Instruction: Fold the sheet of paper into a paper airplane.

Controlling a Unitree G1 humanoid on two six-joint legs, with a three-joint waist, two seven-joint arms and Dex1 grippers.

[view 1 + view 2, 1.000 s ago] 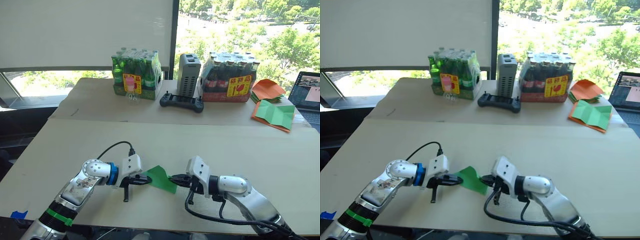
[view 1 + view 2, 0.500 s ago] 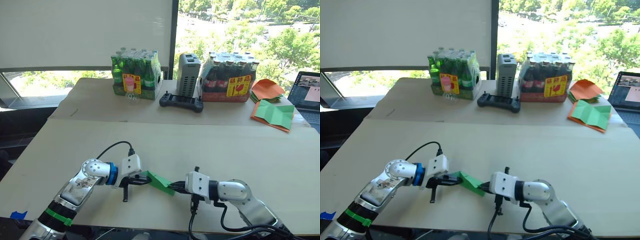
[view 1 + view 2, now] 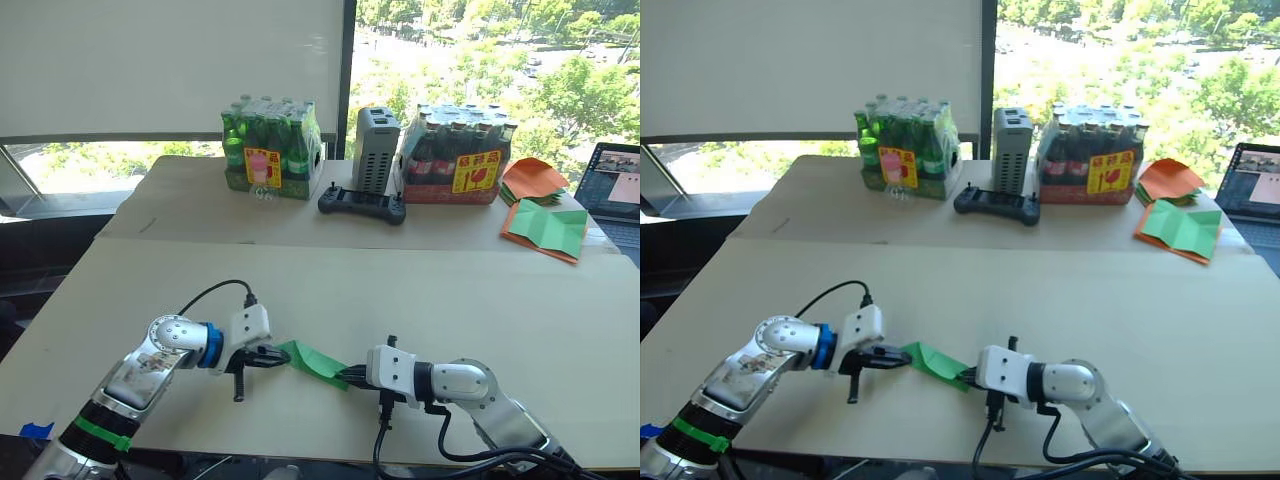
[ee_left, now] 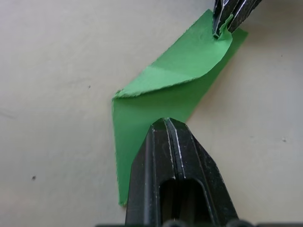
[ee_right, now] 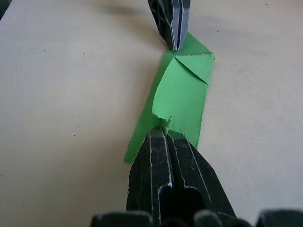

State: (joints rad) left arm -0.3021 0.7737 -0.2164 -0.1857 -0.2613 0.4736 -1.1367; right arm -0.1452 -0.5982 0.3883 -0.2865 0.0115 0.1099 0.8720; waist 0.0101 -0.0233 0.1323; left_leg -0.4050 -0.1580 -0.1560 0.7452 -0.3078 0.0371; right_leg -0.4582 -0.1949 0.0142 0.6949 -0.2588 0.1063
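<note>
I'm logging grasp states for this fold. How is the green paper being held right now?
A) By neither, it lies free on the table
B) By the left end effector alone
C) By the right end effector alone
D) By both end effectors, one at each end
C: only the right end effector is shut on one end of the sheet of paper.

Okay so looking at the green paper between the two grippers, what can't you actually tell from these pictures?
- Underside of the sheet of paper: faces the table in every view.
- Part of the paper beneath the left gripper: covered by its shut fingers in the left wrist view.
- Paper edge inside the right gripper: covered likewise in the right wrist view.
- Faint crease lines: too small in the eye views.
</note>
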